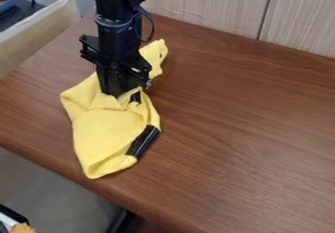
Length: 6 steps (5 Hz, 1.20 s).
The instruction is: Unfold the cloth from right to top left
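Claw [119,93] down at the bunched yellow cloth [105,134], upper-middle part; can't tell if it's apart, together or clamped. Cloth lies on left side of counter [249,129], black strip [142,141] along its lower right edge.

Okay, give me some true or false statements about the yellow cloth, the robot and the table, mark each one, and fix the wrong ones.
1. The cloth is folded over and creased. True.
2. The gripper hangs well away from the cloth. False: it is right down at the cloth, by its upper middle part.
3. The tabletop is plain white. False: it is brown with a wood-like grain.
4. A black strip shows at the cloth's lower right edge. True.
5. The cloth lies in the right half of the camera view. False: it lies in the left half.
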Tool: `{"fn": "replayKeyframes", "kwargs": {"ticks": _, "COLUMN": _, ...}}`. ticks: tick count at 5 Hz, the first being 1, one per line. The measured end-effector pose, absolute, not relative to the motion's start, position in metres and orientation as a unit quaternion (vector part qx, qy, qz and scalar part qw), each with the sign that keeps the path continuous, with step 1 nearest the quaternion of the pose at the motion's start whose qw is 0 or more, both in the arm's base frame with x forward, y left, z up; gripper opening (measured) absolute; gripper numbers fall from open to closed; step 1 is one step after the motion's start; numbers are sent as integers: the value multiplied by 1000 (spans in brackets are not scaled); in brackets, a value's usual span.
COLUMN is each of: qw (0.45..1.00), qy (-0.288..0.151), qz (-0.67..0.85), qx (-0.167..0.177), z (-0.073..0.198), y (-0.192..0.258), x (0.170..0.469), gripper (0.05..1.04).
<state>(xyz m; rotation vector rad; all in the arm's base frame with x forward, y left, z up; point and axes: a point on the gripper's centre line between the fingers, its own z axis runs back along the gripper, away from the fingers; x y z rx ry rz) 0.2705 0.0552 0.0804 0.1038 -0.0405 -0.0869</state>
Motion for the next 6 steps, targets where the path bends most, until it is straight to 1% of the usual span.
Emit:
{"fn": "replayKeyframes", "kwargs": {"ticks": 1, "qw": 996, "qy": -60, "qz": -46, "qx": 38, "z": 105, "y": 50, "x": 279, "gripper": 57}}
{"fn": "replayKeyframes", "kwargs": {"ticks": 2, "qw": 995, "qy": -81, "qz": -48, "qx": 27, "z": 122, "y": 47, "x": 291, "gripper": 56}}
{"fn": "replayKeyframes", "kwargs": {"ticks": 3, "qw": 993, "qy": -110, "qz": -34, "qx": 32, "z": 145, "y": 57, "x": 305, "gripper": 56}}
{"fn": "replayKeyframes", "kwargs": {"ticks": 4, "qw": 991, "qy": -130, "qz": 7, "qx": 42, "z": 161, "y": 86, "x": 317, "gripper": 56}}
{"fn": "replayKeyframes", "kwargs": {"ticks": 5, "qw": 990, "qy": -130, "qz": 34, "qx": 47, "z": 161, "y": 108, "x": 325, "gripper": 55}}
{"fn": "replayKeyframes", "kwargs": {"ticks": 6, "qw": 990, "qy": -99, "qz": 82, "qx": 52, "z": 137, "y": 143, "x": 331, "gripper": 55}}
